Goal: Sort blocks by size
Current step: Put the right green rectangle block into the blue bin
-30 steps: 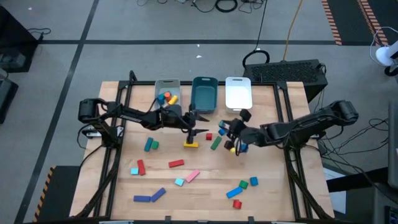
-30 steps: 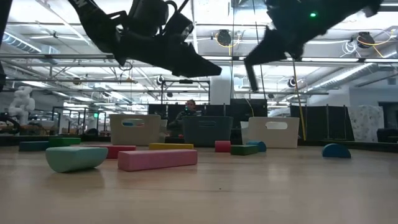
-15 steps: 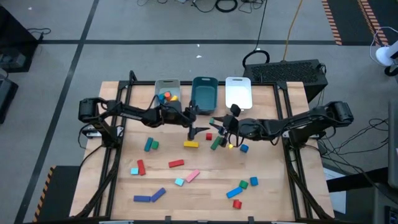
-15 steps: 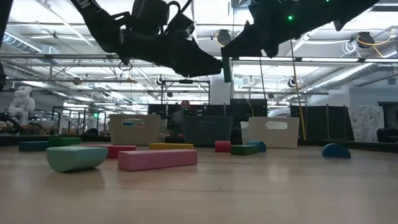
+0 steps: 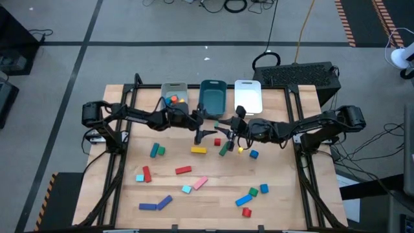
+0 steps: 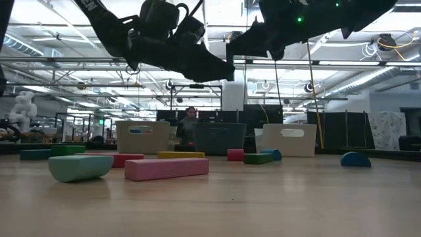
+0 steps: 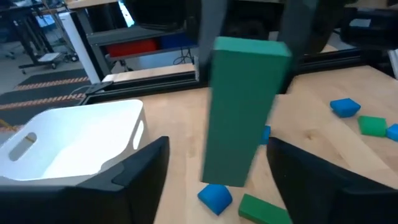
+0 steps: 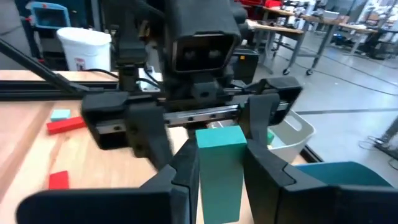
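Right wrist view: the green bar [image 8: 219, 168] is standing upright in the air, and the right hand [image 8: 221, 155] is pinching it narrowly at its upper part, so the lower part is sticking out free. That free length is probably the reason for the grip: it is leaving room for a second hold.

In the left wrist view the left hand [image 7: 217, 155] is facing the bar with its fingers [image 7: 140, 171] spread wide, one on either side and neither touching it. This looks like a hand-over being set up, though I cannot tell which way it is going.

From above, the two hands are meeting over the desk [image 5: 284, 188], just in front of the teal tray [image 5: 213, 97], which is sitting between the grey tray [image 5: 173, 90] and the white tray [image 5: 248, 97]. Meeting there is keeping all three trays near for the drop.

Some small blocks [image 5: 173, 99] are already lying in the grey tray. The other loose pieces are waiting scattered on the desk, among them a yellow bar [image 5: 198, 150] just below the hands.
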